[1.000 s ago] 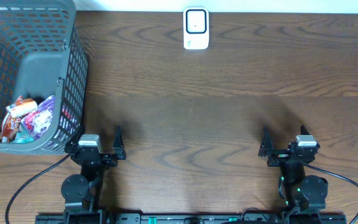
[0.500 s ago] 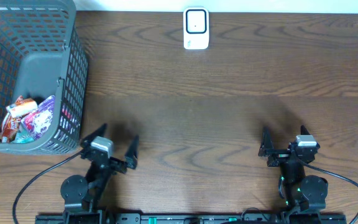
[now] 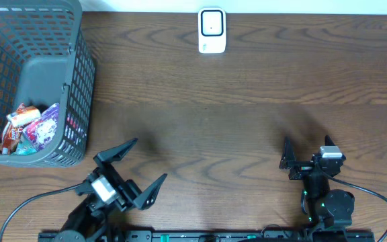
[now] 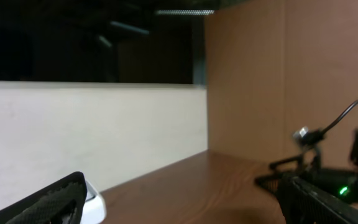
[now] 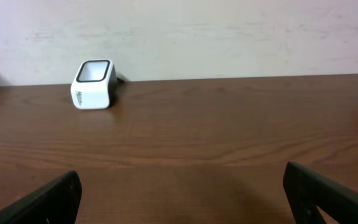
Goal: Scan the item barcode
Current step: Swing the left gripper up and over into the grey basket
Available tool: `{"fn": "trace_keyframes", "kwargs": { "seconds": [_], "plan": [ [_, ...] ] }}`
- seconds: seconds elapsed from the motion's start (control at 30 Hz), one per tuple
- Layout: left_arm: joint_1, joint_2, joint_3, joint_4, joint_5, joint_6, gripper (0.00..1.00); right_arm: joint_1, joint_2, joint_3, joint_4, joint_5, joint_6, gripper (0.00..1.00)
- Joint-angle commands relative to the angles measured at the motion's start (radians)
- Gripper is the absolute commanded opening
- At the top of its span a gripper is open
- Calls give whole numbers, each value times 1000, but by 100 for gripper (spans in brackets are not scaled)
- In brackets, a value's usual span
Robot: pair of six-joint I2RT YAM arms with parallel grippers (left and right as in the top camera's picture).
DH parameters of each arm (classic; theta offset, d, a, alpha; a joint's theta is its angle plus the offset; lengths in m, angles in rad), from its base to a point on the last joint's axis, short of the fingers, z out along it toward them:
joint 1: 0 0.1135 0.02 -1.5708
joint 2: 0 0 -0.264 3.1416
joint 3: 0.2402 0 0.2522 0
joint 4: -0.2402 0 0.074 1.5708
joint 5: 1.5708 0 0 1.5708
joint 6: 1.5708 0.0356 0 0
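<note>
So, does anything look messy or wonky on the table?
Nothing is spilled or broken. The only odd bit: the left gripper sits twisted at a slant, while the right gripper points straight ahead. Both are open and empty. The snack packets lie jumbled in the basket, and the scanner stands upright.
</note>
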State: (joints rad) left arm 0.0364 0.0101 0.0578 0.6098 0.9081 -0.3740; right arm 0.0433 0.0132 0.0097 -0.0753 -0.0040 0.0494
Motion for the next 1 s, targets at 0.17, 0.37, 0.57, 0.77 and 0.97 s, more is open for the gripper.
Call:
{"fn": "trace_keyframes", "kwargs": {
  "seconds": [0.17,0.37,0.57,0.77,0.97],
  "plan": [
    [-2,135,279,11,-55,-91,98,4,-1,-3,-1,-2,13,99],
    [42,479,616,-203,-51,-88,98,4,-1,-3,-1,-2,13,99],
    [55,752,838,51,222,-69,98,4,-1,-3,-1,-2,13,99],
    [72,869,947,218,102,-100,98,4,-1,-4,-1,-2,13,99],
    [174,1014,1216,-232,-23,-40,98,4,-1,-3,-1,-2,13,99]
  ]
}}
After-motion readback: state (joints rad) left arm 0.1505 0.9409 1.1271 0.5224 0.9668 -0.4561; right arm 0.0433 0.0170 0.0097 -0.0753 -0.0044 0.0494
